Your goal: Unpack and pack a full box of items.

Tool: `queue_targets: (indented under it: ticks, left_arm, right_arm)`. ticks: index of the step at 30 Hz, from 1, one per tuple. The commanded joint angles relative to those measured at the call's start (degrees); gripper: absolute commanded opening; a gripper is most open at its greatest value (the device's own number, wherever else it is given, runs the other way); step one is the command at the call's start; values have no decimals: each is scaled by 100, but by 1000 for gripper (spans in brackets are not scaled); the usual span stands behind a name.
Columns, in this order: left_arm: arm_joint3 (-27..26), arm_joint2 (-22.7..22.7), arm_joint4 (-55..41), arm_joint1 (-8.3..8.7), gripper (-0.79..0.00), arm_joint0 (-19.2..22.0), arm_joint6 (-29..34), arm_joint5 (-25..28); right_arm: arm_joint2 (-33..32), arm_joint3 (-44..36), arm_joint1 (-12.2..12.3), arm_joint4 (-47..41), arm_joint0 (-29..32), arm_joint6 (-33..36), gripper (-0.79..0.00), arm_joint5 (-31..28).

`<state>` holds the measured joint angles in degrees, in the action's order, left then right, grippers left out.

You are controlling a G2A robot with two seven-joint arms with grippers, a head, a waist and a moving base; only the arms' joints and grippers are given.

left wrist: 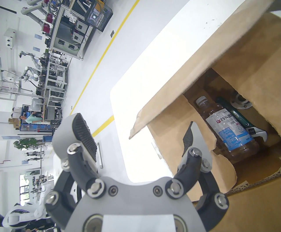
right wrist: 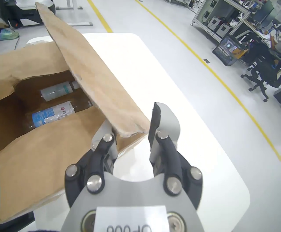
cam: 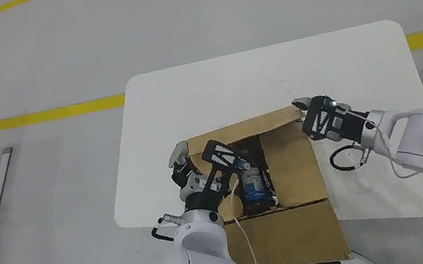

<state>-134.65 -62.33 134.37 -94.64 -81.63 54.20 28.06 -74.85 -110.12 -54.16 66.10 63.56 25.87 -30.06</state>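
Note:
A brown cardboard box (cam: 293,171) stands on the white table (cam: 269,73) with its flaps partly raised. Inside lie a clear bottle with a blue label (left wrist: 229,131), a wrench (left wrist: 250,128), a metal flange (left wrist: 240,102) and a second, white-labelled bottle (right wrist: 58,89). My left gripper (cam: 201,157) is open at the box's left side, one finger over the side flap (left wrist: 175,114), the other over the table. My right gripper (right wrist: 131,129) is open, its fingers astride the corner of the far flap (right wrist: 94,77), which stands tilted up.
The box sits near the table's front edge (cam: 232,212), with a large flap (cam: 290,236) folded out toward me. Bare table lies behind and to the right of the box. Yellow floor lines (cam: 34,118) run past the table.

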Motion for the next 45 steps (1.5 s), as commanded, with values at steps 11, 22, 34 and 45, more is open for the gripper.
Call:
queue_targets:
  ticks: [11, 22, 34, 45]
  left_arm:
    - [0, 0, 0, 0, 0, 0, 0, 0]
    - [0, 0, 0, 0, 0, 0, 0, 0]
    - [0, 0, 0, 0, 0, 0, 0, 0]
    - [0, 0, 0, 0, 0, 0, 0, 0]
  right_arm:
    - [-129, 564, -63, -2389, -784, 1255, -785, 315]
    - [-315, 1428, -77, -3807, -1282, 1775, -785, 748]
    - [-197, 2357, -104, -4330, -1641, 1997, -785, 1113]
    - [234, 3177, -193, -4416, -2056, 1966, -785, 1102]
